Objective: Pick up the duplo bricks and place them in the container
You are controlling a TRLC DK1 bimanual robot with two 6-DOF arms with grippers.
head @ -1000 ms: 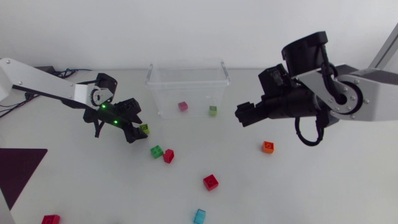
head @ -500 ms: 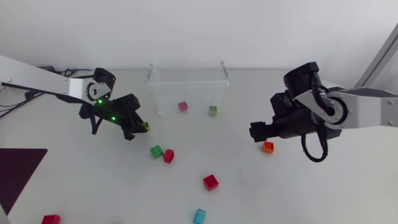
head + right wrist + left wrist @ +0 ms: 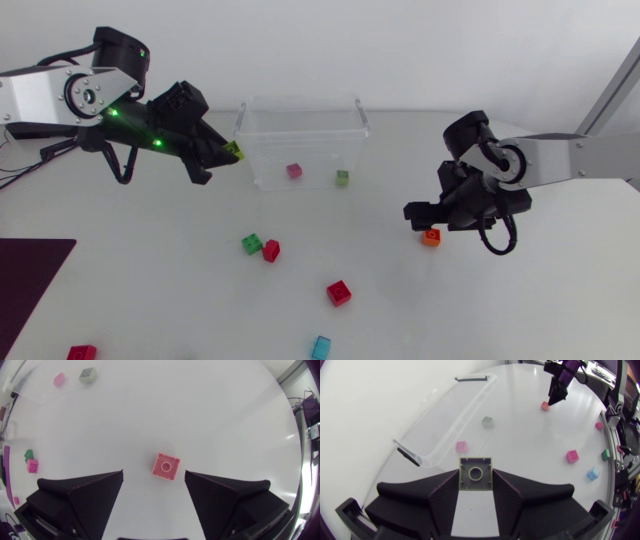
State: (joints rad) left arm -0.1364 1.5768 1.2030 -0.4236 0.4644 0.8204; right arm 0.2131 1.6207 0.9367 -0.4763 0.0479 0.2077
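Observation:
My left gripper [image 3: 228, 152] is shut on a lime duplo brick [image 3: 233, 150] and holds it in the air just beside the left wall of the clear container [image 3: 300, 101]. In the left wrist view the brick [image 3: 475, 473] sits pinched between both fingers, with the container [image 3: 470, 379] ahead. A pink brick [image 3: 294, 171] and a green brick [image 3: 342, 178] lie inside the container. My right gripper [image 3: 425, 214] hangs open low over an orange brick [image 3: 431, 237]. In the right wrist view that brick [image 3: 165, 467] lies on the table between the spread fingertips, touching neither.
Loose on the table are a green brick [image 3: 252, 243] beside a red brick [image 3: 271, 250], another red brick [image 3: 339, 292], a blue brick [image 3: 321, 347] at the front edge and a red brick [image 3: 82, 352] at the front left. A dark mat [image 3: 30, 270] lies at the left.
My left gripper shut on the lime brick on the table and lifted it up toward the container's left wall. My right arm swung right and down over the orange brick.

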